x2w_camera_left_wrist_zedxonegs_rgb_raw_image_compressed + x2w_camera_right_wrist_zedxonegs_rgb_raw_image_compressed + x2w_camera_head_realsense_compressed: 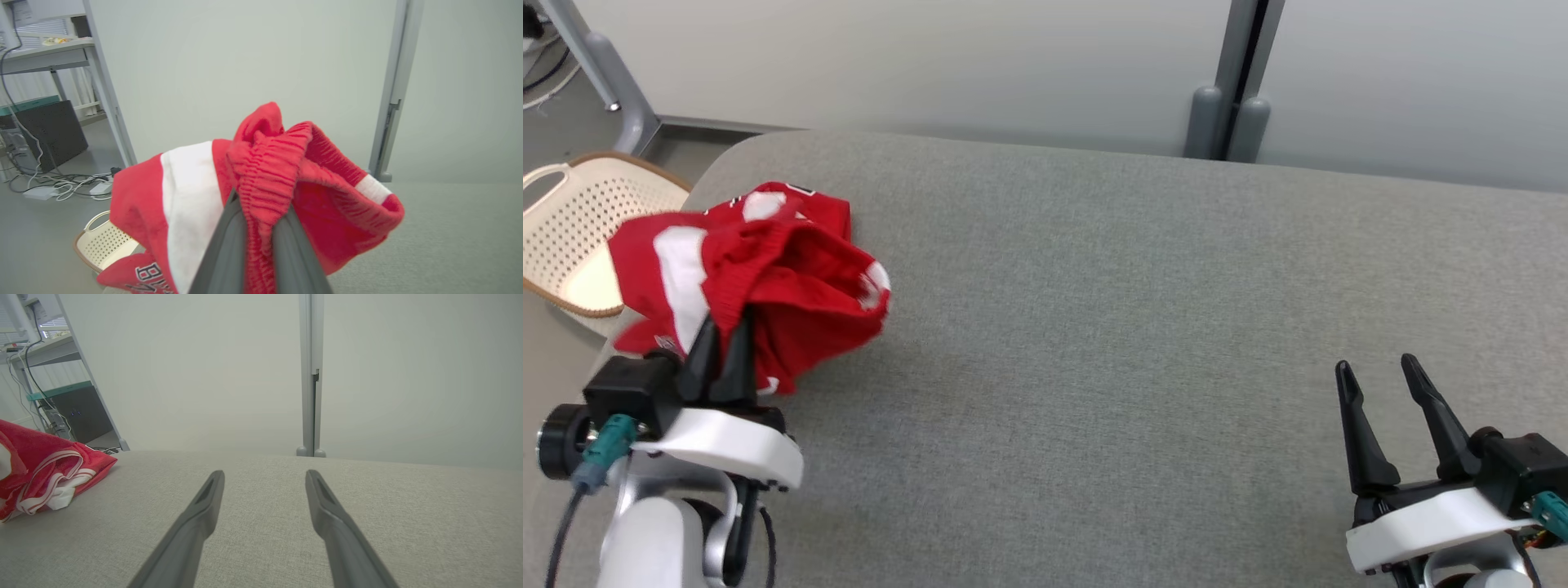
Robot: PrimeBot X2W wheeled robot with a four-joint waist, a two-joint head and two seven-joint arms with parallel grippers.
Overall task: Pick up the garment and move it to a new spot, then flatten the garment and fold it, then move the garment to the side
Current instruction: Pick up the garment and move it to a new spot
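Observation:
A red garment (760,273) with white patches and black lettering is bunched up at the left end of the grey table (1111,327). My left gripper (719,327) is shut on its ribbed red band (265,179), holding the bundle lifted, with part of the cloth hanging over the table's left edge. The pinched fold hides the fingertips. In the right wrist view the garment (45,473) shows at the far left. My right gripper (1376,371) stands open above the table's near right part, with nothing between its fingers (208,498), far from the garment.
A cream perforated basket (572,237) sits on the floor left of the table, just beyond the garment. A pale wall with a grey post (1229,82) runs behind the table. Cables and a dark box (45,134) lie on the floor at the far left.

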